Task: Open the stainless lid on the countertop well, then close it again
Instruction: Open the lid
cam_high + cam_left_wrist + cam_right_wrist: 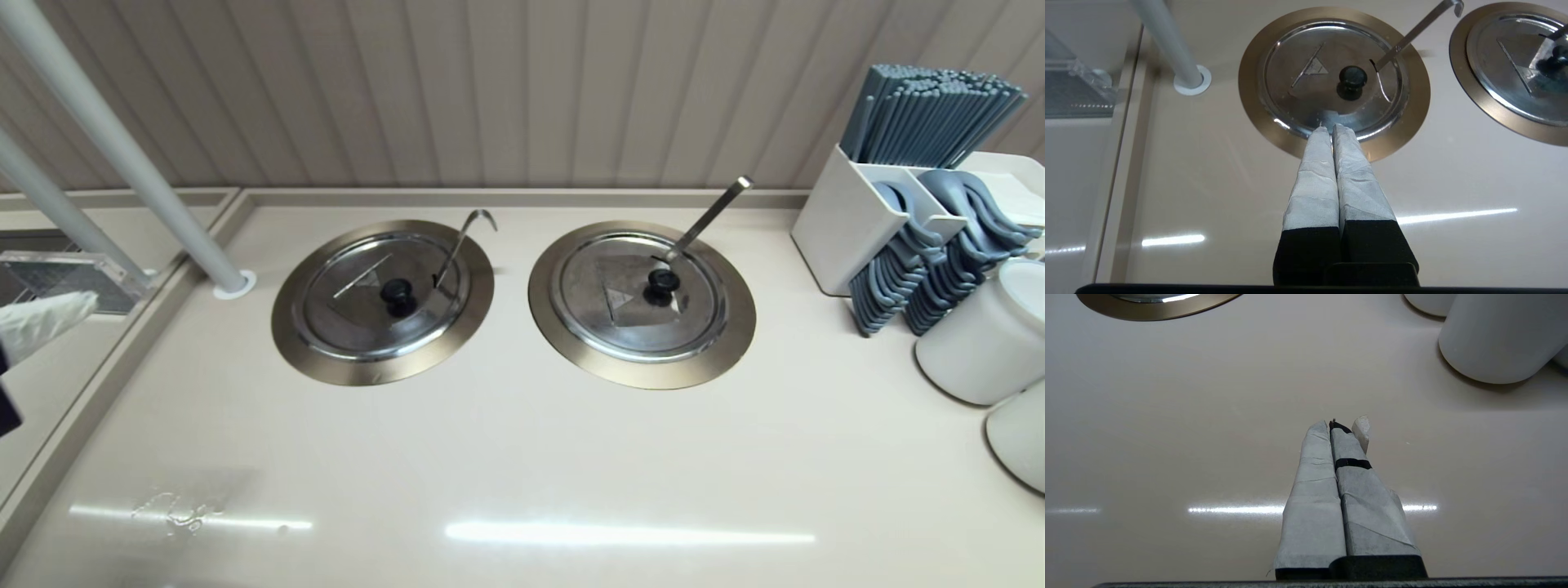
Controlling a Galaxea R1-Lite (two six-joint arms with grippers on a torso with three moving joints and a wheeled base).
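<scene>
Fingers pressed together and holding nothing, the left gripper (1332, 127) hangs above the beige countertop (522, 457), pointing at the near edge of the stainless lid (382, 296). The lid (black knob (397, 294), thin diagonal mark) sits closed on the countertop well (304, 343), a hook-ended ladle handle (464, 239) poking out. The right gripper (1333, 425), likewise closed and empty, hovers near white containers (1498, 339). Ribbed panelling (490, 90) lines the wall behind.

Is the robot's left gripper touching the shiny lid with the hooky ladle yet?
Apart. In the head view the left gripper sits at the far left edge, with bare counter between it and the lid.
</scene>
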